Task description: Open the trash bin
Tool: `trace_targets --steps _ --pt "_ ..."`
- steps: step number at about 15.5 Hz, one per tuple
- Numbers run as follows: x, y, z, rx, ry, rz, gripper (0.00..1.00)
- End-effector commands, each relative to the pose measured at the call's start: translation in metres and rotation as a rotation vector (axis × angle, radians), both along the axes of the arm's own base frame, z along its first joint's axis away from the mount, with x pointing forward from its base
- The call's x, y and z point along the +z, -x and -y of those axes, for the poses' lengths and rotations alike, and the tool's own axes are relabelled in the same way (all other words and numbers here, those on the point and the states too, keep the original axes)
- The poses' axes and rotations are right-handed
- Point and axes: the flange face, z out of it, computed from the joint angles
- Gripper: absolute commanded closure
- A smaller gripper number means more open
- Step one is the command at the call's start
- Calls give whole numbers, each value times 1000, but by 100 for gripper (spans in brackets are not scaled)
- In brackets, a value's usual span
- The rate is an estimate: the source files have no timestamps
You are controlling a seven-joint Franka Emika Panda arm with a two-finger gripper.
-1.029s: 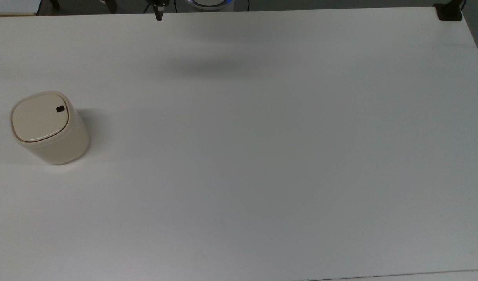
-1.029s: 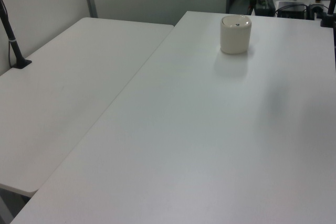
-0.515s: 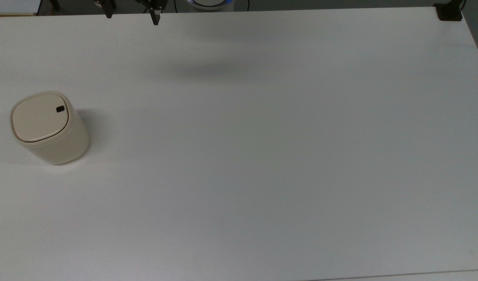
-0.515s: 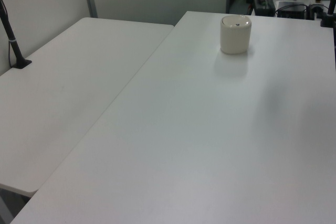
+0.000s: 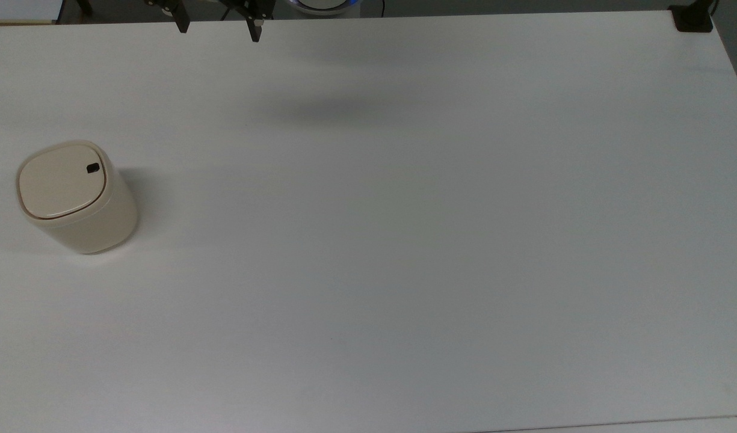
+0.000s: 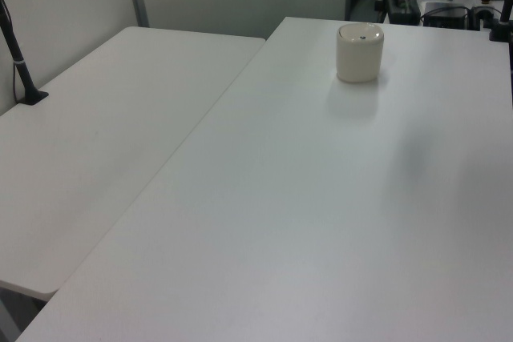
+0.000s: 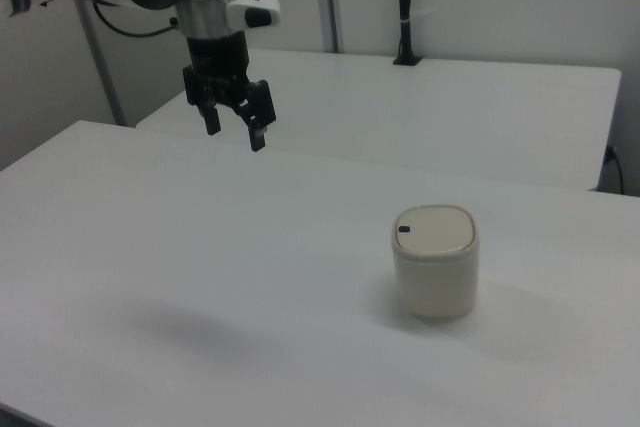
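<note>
The trash bin [image 5: 73, 195] is a cream-beige, rounded-square tub standing upright near the top view's left edge. Its flat lid lies shut, and the small black button [image 5: 92, 168] sits at the lid's upper right corner. The same trash bin [image 6: 359, 52] stands far back in the left view, and the trash bin [image 7: 434, 262] is at centre right in the right view. My gripper [image 5: 218, 30] hangs open and empty at the table's far edge in the top view. In the right view the gripper [image 7: 234, 135] hovers high above the table, well to the bin's left.
The white table [image 5: 404, 240] stretches wide to the top view's right of the bin. A black clamp [image 5: 693, 18] sits on its far right corner. A second white table [image 6: 104, 142] adjoins it on the left view's left, with a black post [image 6: 20, 62] on it.
Both gripper fingers have come into the top view and shifted slightly right and further over the table edge. The bin has not moved and its lid stays shut.
</note>
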Motion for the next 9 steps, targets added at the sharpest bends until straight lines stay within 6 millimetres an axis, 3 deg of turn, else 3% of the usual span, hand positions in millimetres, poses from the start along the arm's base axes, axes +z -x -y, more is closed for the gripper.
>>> trace_targets --steps 1,9 --pt "8 8 -2 3 -13 13 0" --pt "12 1 -6 23 0 38 0"
